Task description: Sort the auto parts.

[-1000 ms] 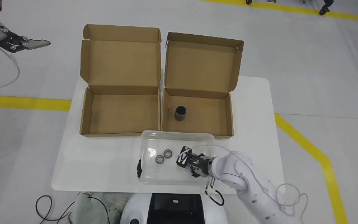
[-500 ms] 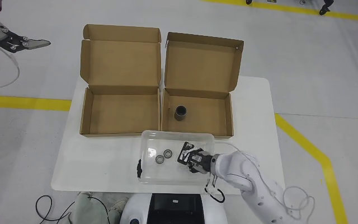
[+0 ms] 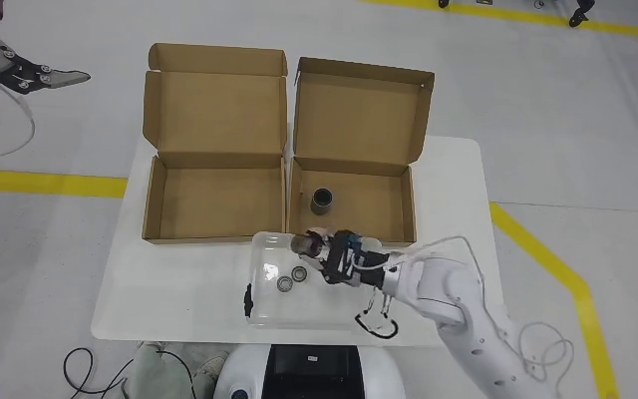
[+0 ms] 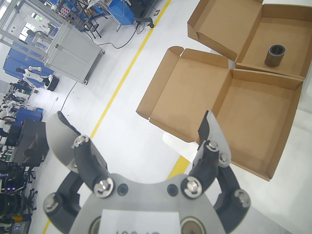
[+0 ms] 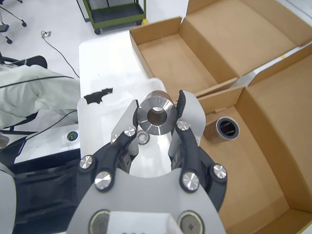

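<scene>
the left end effector (image 4: 134, 122) hangs off the tabletop's (image 3: 449, 180) left side, over the floor, its jaws spread wide with nothing between them. next comes the left cardboard box (image 3: 214, 204), lid back, showing bare brown floor, so by my reading nothing has been sorted into it yet. in front of the boxes sits the clear tray (image 3: 267, 305), with two small bearings (image 3: 285, 283) lying close together in its left half. over the tray's far edge the right end effector (image 5: 158, 103) is clamped on a steel bushing (image 5: 156, 116), lifted above the tray, just short of the boxes. the right cardboard box (image 3: 384, 204) already holds one dark sleeve (image 3: 322, 200) standing upright. i judge the job under halfway: one part placed, one in hand, two bearings to go.
</scene>
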Motion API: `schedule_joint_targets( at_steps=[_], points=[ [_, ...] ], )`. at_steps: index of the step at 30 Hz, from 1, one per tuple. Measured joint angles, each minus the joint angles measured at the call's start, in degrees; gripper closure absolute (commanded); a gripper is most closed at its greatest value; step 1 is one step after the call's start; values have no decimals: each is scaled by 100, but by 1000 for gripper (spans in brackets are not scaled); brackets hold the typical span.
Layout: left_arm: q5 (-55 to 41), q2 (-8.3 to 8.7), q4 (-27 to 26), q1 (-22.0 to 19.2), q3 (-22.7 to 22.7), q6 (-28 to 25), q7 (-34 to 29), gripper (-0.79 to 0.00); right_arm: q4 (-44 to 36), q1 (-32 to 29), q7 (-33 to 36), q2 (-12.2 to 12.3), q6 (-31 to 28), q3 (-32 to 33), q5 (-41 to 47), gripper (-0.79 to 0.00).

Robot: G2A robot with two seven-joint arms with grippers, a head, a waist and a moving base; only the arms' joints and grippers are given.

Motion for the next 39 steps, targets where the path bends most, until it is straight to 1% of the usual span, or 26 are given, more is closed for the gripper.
schedule_joint_targets(
  at_steps=[7,16,21,33,36,39],
  points=[
    [0,0,0,0,0,0,0,-785,-4,299,-850,-23,-248,74,80,0],
    [0,0,0,0,0,0,0,-785,-146,564,-1703,-56,-56,279,80,0],
    [0,0,0,0,0,0,0,-785,-77,796,-2176,-93,-87,278,47,0],
    [0,0,0,0,0,0,0,-785,-110,1612,-2510,-217,-26,93,-38,0],
    [0,0,0,0,0,0,0,-785,-101,1683,-2594,-234,-63,64,-42,0],
    [0,0,0,0,0,0,0,-785,-211,1629,-2629,-245,-14,1,-115,0]
  ],
)
